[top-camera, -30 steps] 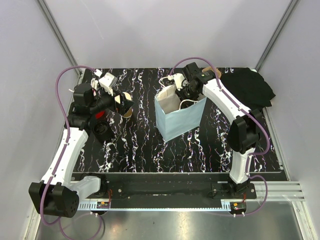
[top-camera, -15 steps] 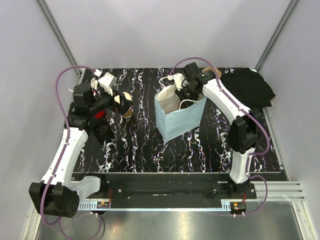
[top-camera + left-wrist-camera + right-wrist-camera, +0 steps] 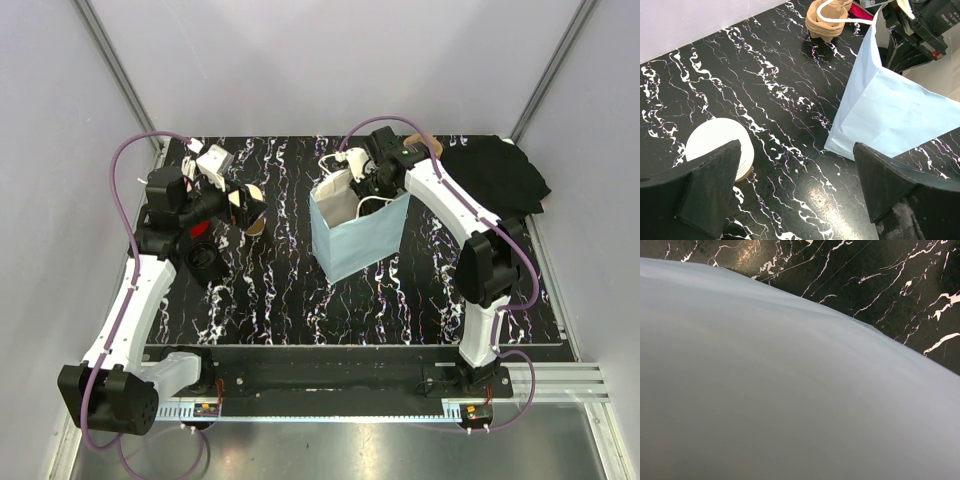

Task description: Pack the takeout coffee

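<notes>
I cannot make out the takeout coffee cup in any view. A pale blue paper bag stands open at mid-table. My right gripper reaches down inside it beside the white handles, shut. The bag's wall fills the right wrist view and hides the fingers. My left gripper hovers open and empty over bare table left of the bag. A round tan tub with a white lid stands by its left finger.
A brown pulp cup carrier lies at the back, behind the bag. Something round and black, like a lid, lies left of the tub. A black cloth covers the back right corner.
The right gripper has stayed still inside the bag. The left arm has not moved.
</notes>
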